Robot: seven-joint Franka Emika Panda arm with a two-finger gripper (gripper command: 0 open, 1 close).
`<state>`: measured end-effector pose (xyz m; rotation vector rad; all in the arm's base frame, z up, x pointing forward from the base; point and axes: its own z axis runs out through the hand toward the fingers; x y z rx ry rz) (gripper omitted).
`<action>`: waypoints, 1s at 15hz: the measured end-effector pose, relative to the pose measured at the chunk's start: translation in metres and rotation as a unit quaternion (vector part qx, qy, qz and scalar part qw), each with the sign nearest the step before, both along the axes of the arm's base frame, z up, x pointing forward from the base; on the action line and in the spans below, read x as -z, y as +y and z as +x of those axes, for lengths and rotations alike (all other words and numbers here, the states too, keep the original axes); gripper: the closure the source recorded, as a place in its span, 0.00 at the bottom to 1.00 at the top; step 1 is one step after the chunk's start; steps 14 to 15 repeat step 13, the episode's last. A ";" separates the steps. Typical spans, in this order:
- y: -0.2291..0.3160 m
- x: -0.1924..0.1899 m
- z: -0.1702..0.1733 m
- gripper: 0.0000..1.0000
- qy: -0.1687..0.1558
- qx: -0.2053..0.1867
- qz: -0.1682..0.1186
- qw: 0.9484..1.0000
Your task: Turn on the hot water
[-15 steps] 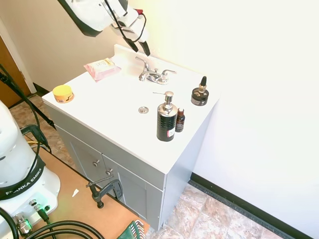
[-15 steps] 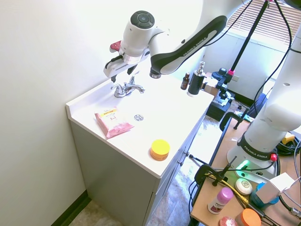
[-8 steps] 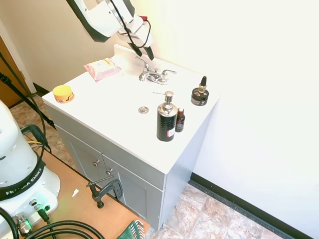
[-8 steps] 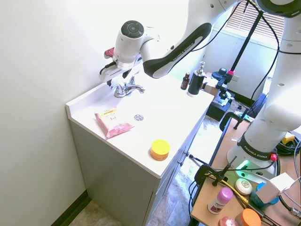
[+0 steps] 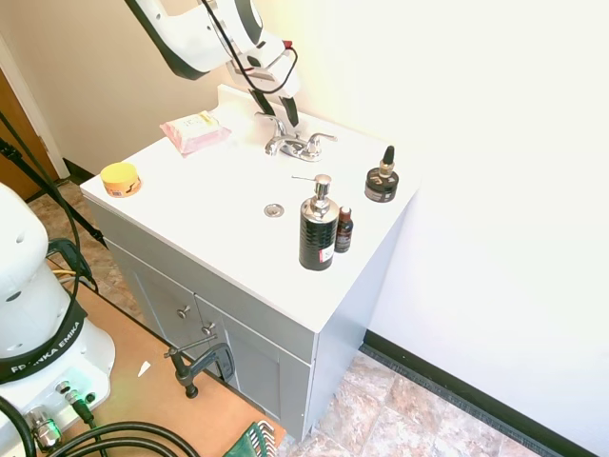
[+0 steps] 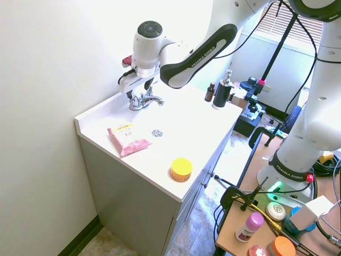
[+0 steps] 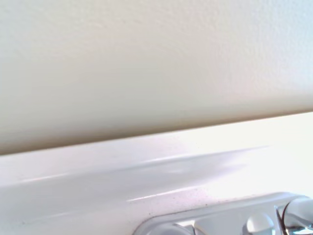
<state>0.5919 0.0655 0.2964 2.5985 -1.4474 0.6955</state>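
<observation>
Chrome is catching the light on the faucet [image 5: 293, 144], which is sitting at the back of the white vanity top [image 5: 219, 214], and the gripper [image 5: 277, 103] is hanging directly over its left-hand lever, the fingers pointing down with a gap between them, holding nothing. In the second exterior view the gripper [image 6: 139, 88] is poised just above the faucet [image 6: 145, 100], close to the wall. My judgement is that the step in hand is settling onto the hot lever; to do it well, the arm should be lowering one finger behind the lever and pushing it round gently, keeping clear of the spout and the backsplash. Which lever is hot cannot be read from these views.

Well off to the left of the gripper, a yellow tin [image 5: 120, 178] is sitting at the counter's edge, and nearer, a pink wipes packet [image 5: 195, 131]. Toward the front, the drain [image 5: 274, 209] is lying in the flat top. Further right are a black soap pump [image 5: 317, 230], a small brown bottle [image 5: 343, 230] touching it, and a dropper jar [image 5: 382, 179].
</observation>
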 end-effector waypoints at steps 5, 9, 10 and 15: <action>-0.008 -0.011 -0.020 0.00 0.040 0.001 -0.009 0.999; -0.018 -0.023 -0.036 0.00 0.056 0.010 -0.012 0.998; -0.019 -0.027 -0.040 0.00 0.064 0.008 0.004 0.998; -0.024 -0.056 -0.062 0.00 0.080 0.000 0.052 0.995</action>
